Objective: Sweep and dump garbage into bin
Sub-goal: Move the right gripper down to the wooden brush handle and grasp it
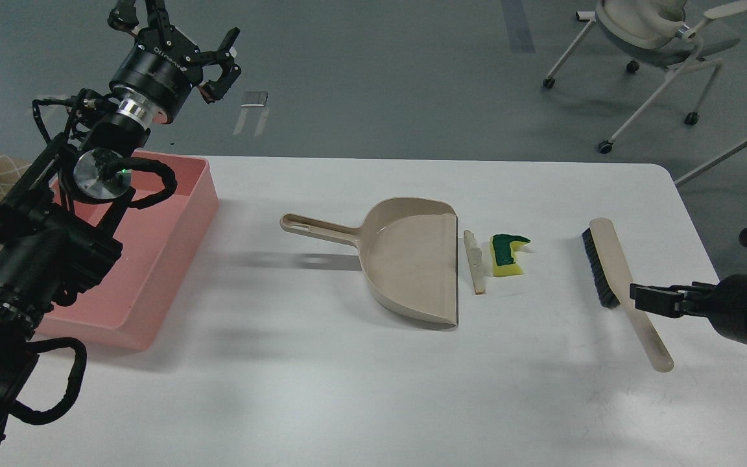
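1. The right hand (640, 299) overlaps the brush (623, 288) at its handle, just below the bristles; seen edge-on, so I cannot tell whether it is clenched or released.
2. The left hand (176, 32) is raised past the counter's far edge, fingers spread, grasping nothing.
3. The pink bin (172, 243) sits on the counter (321, 389), below the left hand.
4. Left of the right hand, past the brush, lie the sponge piece (507, 254) and pale strip (474, 263), just beside the mouth of the dustpan (406, 259).
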Robot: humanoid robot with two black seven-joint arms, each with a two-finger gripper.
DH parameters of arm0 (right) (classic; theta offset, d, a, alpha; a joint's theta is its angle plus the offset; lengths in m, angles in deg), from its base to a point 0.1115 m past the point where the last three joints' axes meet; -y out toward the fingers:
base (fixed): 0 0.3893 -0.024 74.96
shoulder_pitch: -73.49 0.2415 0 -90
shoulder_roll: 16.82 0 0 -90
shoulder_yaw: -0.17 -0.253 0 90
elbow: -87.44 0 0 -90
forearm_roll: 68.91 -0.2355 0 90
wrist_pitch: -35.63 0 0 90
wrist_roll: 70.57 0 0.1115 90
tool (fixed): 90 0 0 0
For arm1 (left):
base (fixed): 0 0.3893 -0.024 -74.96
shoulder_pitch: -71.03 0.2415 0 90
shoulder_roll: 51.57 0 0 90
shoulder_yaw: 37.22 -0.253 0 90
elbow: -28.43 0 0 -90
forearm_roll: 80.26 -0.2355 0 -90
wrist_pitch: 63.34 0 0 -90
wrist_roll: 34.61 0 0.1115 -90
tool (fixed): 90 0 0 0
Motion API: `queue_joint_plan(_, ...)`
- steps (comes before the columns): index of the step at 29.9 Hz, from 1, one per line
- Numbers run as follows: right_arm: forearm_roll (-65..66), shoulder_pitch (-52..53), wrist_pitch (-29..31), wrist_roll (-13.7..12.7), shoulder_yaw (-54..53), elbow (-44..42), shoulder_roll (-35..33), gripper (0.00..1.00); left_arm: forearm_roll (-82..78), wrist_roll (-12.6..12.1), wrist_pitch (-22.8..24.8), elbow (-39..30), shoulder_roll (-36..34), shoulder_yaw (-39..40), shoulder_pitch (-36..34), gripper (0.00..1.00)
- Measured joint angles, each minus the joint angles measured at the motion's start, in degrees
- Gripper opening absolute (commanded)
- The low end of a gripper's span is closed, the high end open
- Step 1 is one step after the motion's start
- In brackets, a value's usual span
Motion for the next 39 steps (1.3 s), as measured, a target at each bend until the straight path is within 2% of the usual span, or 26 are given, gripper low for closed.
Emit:
queue_joint_plan(9,0.1,-2.4,0.0,-0.1,-0.1,-0.7,3.4,0.97,0.0,0.1,-0.2,-0.2,0.2,0.0,0.2,0.99)
queue_joint_plan(17,1.1,-3.4,0.0,-0.3,-0.1,-2.1,4.3,0.86,0.0,0.3,-0.3,-0.2,0.2,0.0,0.4,0.99)
queue_joint_plan(21,1.2,-3.5,0.0,-0.3,-0.2,-2.7,5.7,0.86,0.0,0.3,-0.3,-0.2,0.2,0.0,1.4,0.99)
queue_joint_plan(27,1.2,-4.0,0.0,-0.3,-0.2,-3.0,6.2,0.68,0.0,0.3,-0.1,-0.2,0.0,0.0,1.7,0.99)
queue_joint_plan(29,1.2,-4.1,0.0,-0.3,-0.2,-3.0,6.3,0.57,0.0,0.3,0.0,-0.2,-0.1,0.0,1.7,0.99)
queue_joint_plan(31,1.3,-4.1,0.0,-0.3,-0.2,-3.0,6.3,0.38,0.0,0.3,0.1,-0.2,-0.2,0.0,1.8,0.99)
queue_joint_plan(33,1.3,-4.2,0.0,-0.3,-0.1,-3.0,6.3,0.36,0.0,0.3,0.1,-0.2,-0.2,0.1,2.0,0.99)
queue_joint_plan(39,1.3,-4.2,0.0,-0.3,-0.1,-3.0,6.8,0.36,0.0,0.3,0.1,-0.2,-0.1,0.1,2.1,0.99)
